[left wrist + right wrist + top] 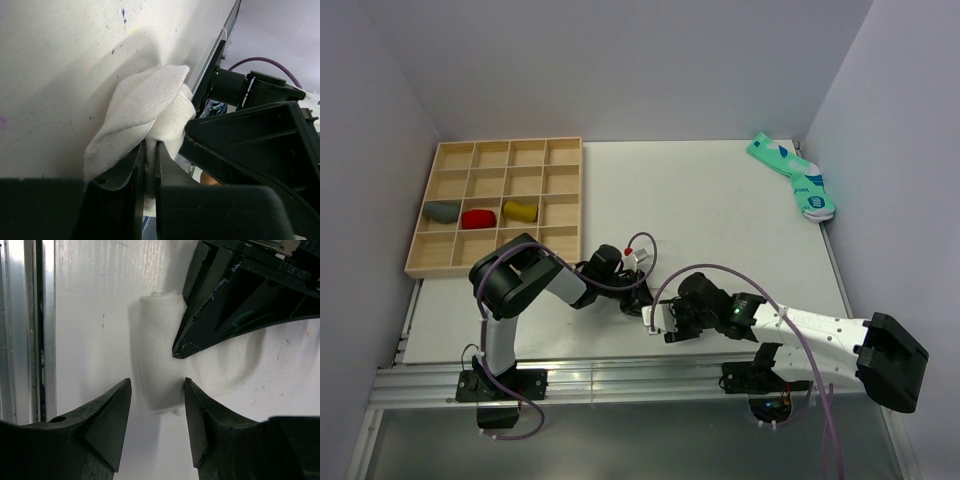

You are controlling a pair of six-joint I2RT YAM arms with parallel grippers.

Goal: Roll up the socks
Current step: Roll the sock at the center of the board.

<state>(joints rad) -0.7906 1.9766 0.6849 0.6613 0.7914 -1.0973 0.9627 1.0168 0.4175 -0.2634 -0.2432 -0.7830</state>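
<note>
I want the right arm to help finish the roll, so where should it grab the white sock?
Best take the white sock across its rolled tube, at the free end, from above: the right gripper has open jaws astride that narrow width, while the left gripper clamps the looser fabric.

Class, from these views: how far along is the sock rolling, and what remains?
Done: the yellow sock sits bundled in the tray. In hand: the white sock, partly rolled, pinched by the left gripper; the right gripper, open, straddles the roll's end. Left: finishing that roll, presumably traying it.
</note>
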